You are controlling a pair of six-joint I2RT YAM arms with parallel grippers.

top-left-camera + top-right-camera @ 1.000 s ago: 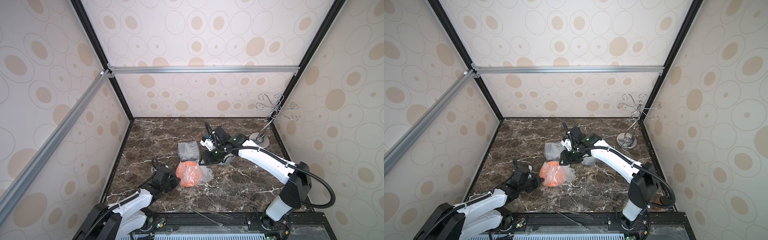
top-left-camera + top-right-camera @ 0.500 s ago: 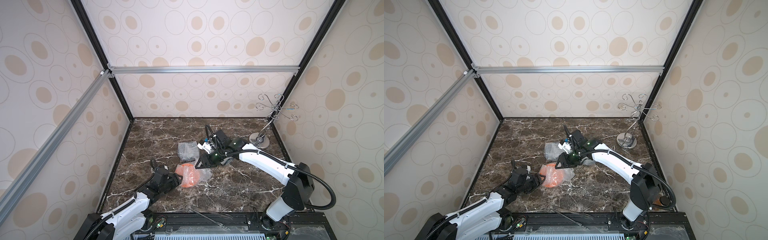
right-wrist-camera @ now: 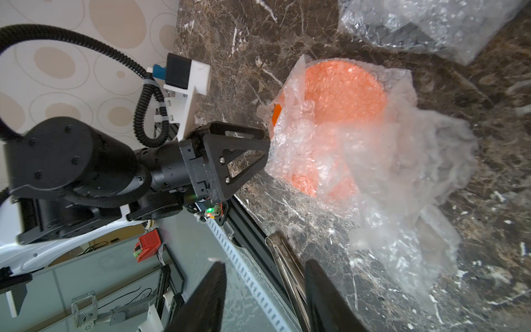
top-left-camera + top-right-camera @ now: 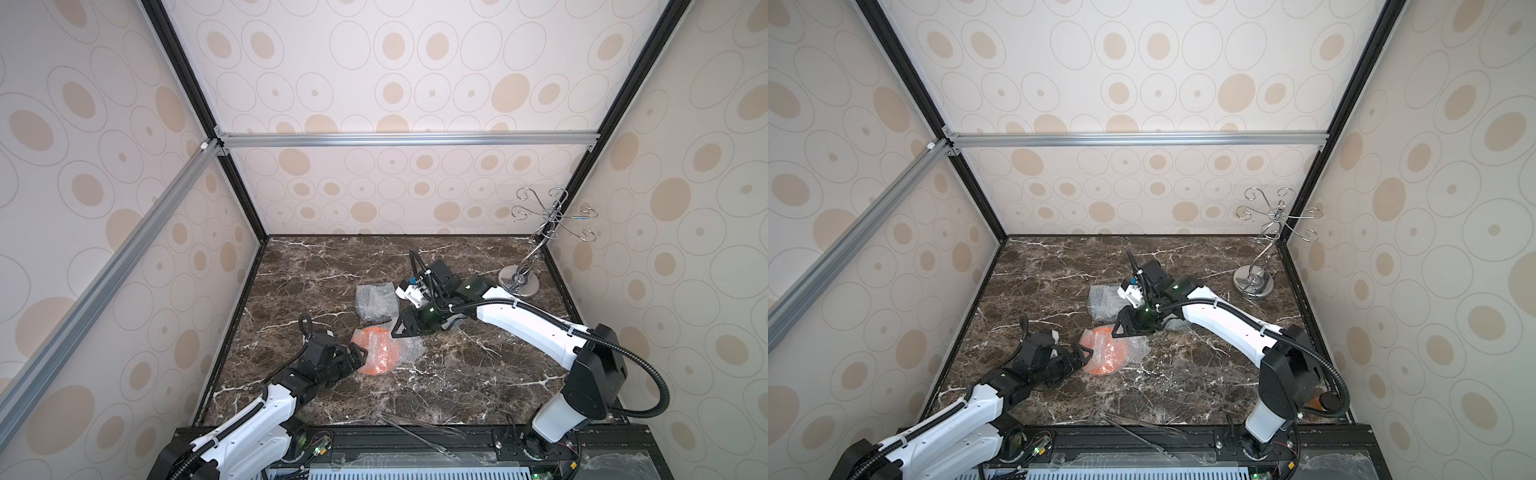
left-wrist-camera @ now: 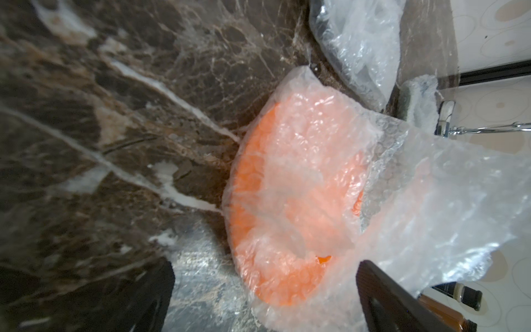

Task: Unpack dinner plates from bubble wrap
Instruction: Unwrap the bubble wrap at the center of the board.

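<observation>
One loosened sheet of bubble wrap [image 3: 402, 178], the largest thing in play, is draped over and beside the orange plate [image 3: 344, 86] on the marble table [image 4: 457, 374]. It is judged light, limp and slippery, likelier to crumple and slide than to keep its shape, so it is best pinched at a free flap clear of the plate's rim. The plate beneath is judged stiff, heavier than the film and breakable, and is better steadied flat at its rim than lifted through plastic. The left gripper [image 5: 263, 266] is spread wide and nothing is clamped. In the left wrist view the plate's near rim and the film over it lie between and just ahead of the two fingers, though whether contact is made cannot be told. The right gripper [image 3: 265, 263] is set partly open with nothing seen between its fingers. The wrapped plate lies ahead of its tips, and the loose flap hangs just beside one finger. In both top views these jaws are poised at the rim opposite the left jaws. Beyond the orange plate from the left jaws, a dark parcel [image 4: 376, 301] and a pale parcel [image 5: 418, 97] are left wrapped.
</observation>
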